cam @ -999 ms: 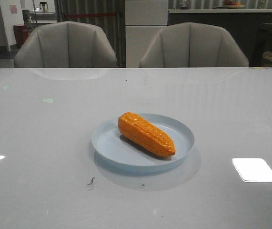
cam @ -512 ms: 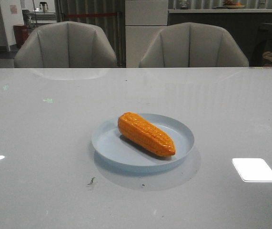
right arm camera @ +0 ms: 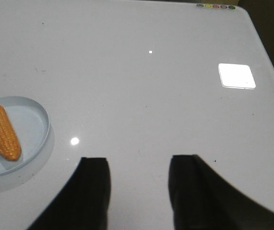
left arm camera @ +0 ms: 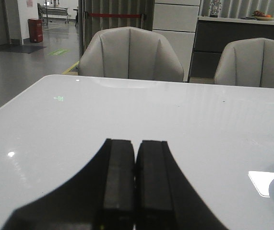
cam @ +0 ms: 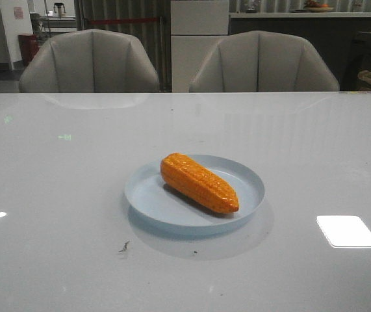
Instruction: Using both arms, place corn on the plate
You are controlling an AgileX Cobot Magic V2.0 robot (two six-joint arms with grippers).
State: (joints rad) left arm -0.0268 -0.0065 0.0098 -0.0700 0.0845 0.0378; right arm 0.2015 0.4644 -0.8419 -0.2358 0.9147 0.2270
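Since the corn [cam: 199, 182] already lies inside the plate [cam: 250, 177], the main job looks done, as far as these views show. The cob rests on its side on the plate floor, blunt end toward the back-left rim, tapered tip pointing front-right and stopping just short of the rim; nothing holds it. It sits fully within the rim, not hanging over, and looks settled w/ no tilt, so I'd judge it won't roll off by itself. The plate stands near the middle of the table [cam: 55, 195], flat, w/ a soft shadow under its front edge. Neither arm shows in the front view, so both are well clear of the plate. The left gripper [left arm camera: 136, 187] has its fingers [left arm camera: 119, 182] pressed together w/ nothing between them, over bare table; only a sliver of the plate's edge shows at the far side of that view. The right gripper [right arm camera: 139, 191] has its fingers apart, empty, w/ table visible through the gap; in its view the corn [right arm camera: 1, 131] and plate [right arm camera: 40, 125] lie off to one side, well apart from the fingers. What's left, by my read: nothing on the corn itself, at most parking the arms. Two chairs [cam: 91, 62] stand behind the table, not involved.
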